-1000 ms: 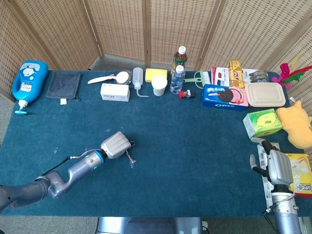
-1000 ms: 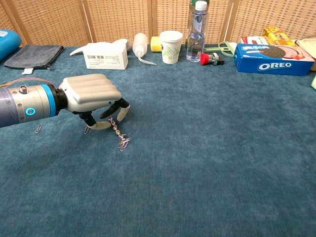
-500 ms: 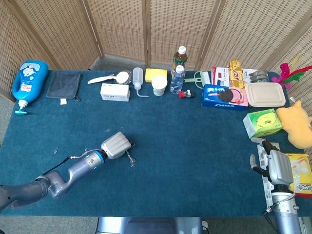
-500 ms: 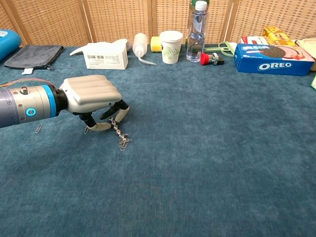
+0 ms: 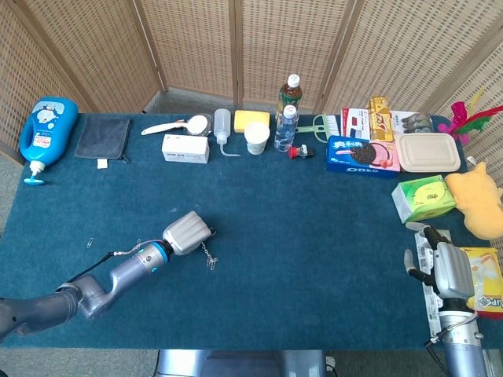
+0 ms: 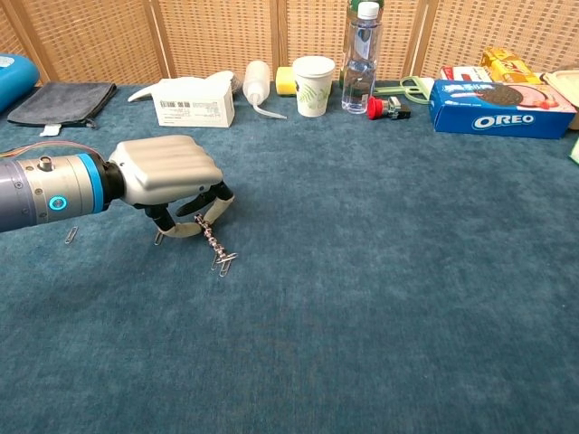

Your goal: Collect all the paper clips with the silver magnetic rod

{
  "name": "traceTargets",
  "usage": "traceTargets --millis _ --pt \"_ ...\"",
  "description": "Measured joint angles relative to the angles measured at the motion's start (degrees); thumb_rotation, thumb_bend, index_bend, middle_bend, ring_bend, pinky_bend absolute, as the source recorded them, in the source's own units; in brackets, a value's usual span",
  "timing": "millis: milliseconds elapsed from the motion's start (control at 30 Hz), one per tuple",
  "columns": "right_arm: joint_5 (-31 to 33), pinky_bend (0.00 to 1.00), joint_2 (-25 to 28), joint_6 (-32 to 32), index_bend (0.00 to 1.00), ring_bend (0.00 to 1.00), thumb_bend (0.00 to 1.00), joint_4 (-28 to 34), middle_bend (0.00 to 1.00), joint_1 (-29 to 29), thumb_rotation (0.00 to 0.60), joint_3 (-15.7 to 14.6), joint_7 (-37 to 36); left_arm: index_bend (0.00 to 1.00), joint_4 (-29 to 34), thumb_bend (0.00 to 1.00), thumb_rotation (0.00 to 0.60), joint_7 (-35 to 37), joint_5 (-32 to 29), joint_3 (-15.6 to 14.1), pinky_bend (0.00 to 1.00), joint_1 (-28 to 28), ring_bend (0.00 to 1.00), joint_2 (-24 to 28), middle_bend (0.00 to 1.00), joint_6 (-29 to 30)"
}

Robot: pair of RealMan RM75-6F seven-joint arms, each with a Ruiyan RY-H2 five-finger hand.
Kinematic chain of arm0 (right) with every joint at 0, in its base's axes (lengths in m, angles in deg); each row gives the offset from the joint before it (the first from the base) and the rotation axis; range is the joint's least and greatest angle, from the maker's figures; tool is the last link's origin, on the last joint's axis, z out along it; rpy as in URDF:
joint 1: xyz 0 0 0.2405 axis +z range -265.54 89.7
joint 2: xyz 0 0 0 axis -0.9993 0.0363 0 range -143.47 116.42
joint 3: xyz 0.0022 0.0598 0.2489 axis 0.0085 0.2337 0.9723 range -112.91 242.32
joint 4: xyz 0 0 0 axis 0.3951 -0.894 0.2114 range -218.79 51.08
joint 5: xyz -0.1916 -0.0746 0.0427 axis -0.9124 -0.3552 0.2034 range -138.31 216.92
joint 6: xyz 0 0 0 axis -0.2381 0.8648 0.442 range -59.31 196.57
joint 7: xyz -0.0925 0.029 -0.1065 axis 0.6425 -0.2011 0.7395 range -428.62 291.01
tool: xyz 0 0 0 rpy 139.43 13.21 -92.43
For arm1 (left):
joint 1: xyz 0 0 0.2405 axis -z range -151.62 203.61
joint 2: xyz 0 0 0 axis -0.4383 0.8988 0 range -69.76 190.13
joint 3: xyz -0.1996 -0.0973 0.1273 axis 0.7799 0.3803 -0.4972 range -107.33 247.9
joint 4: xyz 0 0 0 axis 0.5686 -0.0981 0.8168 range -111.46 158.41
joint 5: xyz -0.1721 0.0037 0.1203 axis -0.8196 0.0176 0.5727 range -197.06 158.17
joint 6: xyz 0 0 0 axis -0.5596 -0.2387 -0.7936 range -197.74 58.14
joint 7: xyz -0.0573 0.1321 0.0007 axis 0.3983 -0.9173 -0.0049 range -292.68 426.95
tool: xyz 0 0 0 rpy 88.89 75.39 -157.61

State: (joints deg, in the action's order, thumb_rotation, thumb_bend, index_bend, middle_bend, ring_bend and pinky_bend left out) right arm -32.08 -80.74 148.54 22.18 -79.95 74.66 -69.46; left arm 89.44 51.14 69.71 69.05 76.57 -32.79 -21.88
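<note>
My left hand hovers low over the blue tablecloth at the left, and it also shows in the head view. It pinches a thin silver magnetic rod that slants down to the right. A small bunch of paper clips clings to the rod's tip, touching the cloth. One loose paper clip lies left of the hand, and another lies just under its fingers. My right hand rests at the table's right edge, holding nothing, fingers apart.
Along the back stand a white box, a squeeze bottle, a paper cup, a water bottle and an Oreo box. A blue bottle and grey cloth sit far left. Snack packs crowd the right edge.
The rod's tip and the clips on it have shifted slightly left, toward my left hand. The right hand has barely moved.
</note>
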Motion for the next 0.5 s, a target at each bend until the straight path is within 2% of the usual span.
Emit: traceTargets --millis 233,500 --pt "-0.19 0.39 0.0 -0.09 0.28 0.3 0.51 -0.04 0.31 -0.01 0.6 -0.02 -0.4 0.67 1.0 0.68 0.6 0.12 0.19 0.46 0.73 -0.05 0.79 1.35 0.73 1.12" --pt "-0.56 0.39 -0.3 -0.26 0.28 0.3 0.51 -0.45 0.31 0.12 0.6 -0.01 -0.93 0.68 4.25 0.68 0.6 0.77 1.02 1.9 0.73 0.05 0.79 5.51 0.73 4.17"
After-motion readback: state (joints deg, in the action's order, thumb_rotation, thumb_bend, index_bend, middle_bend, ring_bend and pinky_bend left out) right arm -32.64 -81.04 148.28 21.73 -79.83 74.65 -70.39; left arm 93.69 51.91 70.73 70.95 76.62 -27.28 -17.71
